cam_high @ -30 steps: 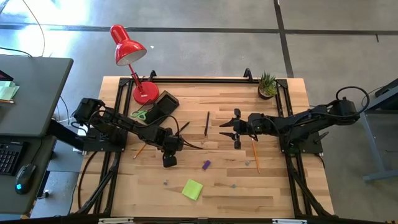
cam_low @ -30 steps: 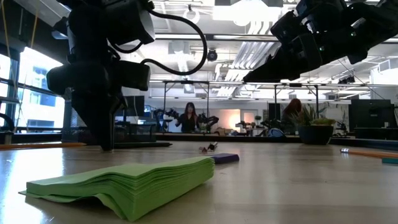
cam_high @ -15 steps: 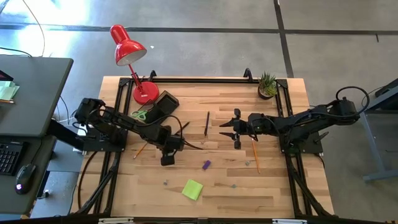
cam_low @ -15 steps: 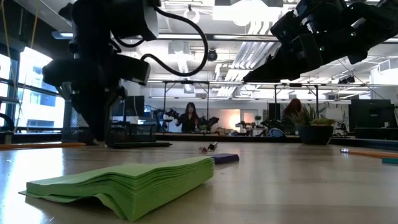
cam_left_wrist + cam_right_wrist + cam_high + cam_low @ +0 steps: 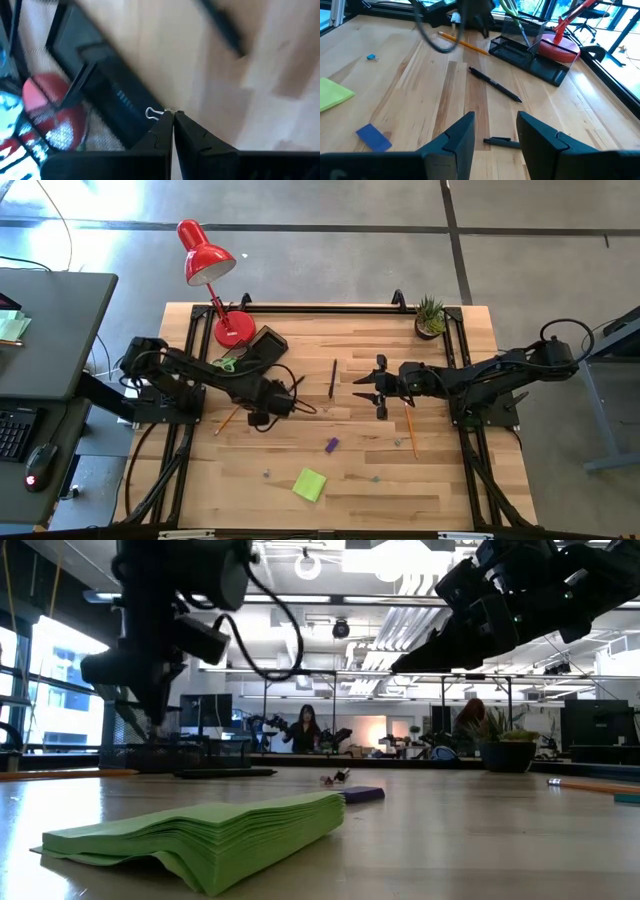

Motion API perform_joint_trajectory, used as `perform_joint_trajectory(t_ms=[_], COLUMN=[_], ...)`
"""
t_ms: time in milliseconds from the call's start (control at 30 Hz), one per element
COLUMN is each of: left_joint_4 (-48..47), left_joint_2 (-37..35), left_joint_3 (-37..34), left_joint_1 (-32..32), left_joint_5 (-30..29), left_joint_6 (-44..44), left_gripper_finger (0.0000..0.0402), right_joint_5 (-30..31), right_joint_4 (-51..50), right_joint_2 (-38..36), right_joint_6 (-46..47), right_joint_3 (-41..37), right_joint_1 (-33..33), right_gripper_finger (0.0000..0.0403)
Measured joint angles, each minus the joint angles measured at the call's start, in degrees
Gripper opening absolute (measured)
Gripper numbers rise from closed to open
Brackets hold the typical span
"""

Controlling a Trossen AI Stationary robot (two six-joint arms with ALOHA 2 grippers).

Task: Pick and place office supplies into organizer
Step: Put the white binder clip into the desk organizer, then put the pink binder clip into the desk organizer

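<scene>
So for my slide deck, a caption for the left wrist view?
Left end effector shut on a tiny metal clip, near the black organizer.

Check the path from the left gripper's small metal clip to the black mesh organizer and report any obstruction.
Nothing visible blocks it. The left gripper is shut on a small metal clip and hangs above the wooden table, close to the black mesh organizer. Only bare wood shows between them. The red desk lamp stands beyond the organizer.

Robotics lab, open-plan hall, concrete floor, strip lights overhead, more arms on benches behind, desk with keyboard
</scene>
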Motion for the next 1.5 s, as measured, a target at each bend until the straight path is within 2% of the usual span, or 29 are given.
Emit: perform_joint_trajectory(t_ms=[300, 500, 667, 933, 1233, 1500], left_joint_4=[1.69, 4.25, 4.59, 4.56, 13.08, 21.20], left_joint_2=[-0.76, -2.83, -2.83, -2.83, -2.81, -3.25], left_joint_3=[-3.21, -3.53, -3.55, -3.55, -3.38, 0.34], left_joint_1=[9.89, 15.01, 17.61, 17.41, 15.05, 6.50], left_joint_5=[0.52, 7.38, 7.87, 5.51, 18.79, 18.77], left_joint_6=[4.94, 6.37, 4.03, 4.03, 6.12, 7.83], left_gripper_finger=[0.0001, 0.0002, 0.0019, 0.0056, 0.0074, 0.0074], right_joint_5=[0.02, 0.10, 0.35, 0.34, 0.56, -0.15], right_joint_4=[-1.10, -1.52, -1.62, -1.77, -1.83, -3.09], right_joint_2=[0.00, 0.00, 0.00, 0.00, 0.00, 0.07], right_joint_6=[0.02, 0.00, 0.02, 0.02, 0.02, 1.64], right_joint_3=[0.00, -0.02, -0.02, -0.02, -0.02, -0.02], right_joint_1=[0.00, 0.00, 0.00, 0.00, -0.02, -0.02], right_gripper_finger=[0.0138, 0.0138, 0.0138, 0.0138, 0.0138, 0.0138])
